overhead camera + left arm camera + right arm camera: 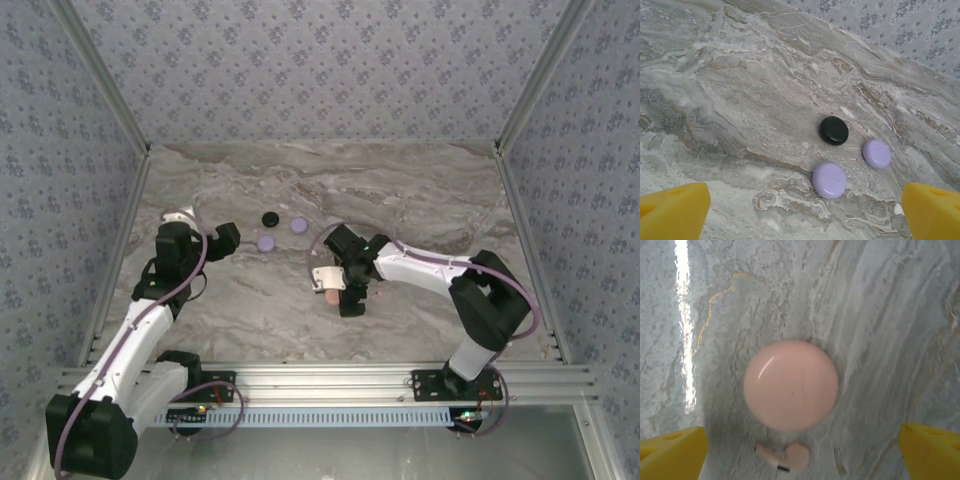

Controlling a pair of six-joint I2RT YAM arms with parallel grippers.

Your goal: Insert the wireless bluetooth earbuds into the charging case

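A: Where is the earbud?
B: A pink earbud point(782, 458) lies on the marble table point(890, 315), just beside a closed round pink case point(791, 385), under the right tool point(800, 452), whose fingers stand wide apart.
A: And the left tool?
B: The left tool point(802, 212) gapes wide and holds nothing. A black case point(834, 130) and two lilac cases point(829, 179) point(876, 153) lie on the table ahead of it.
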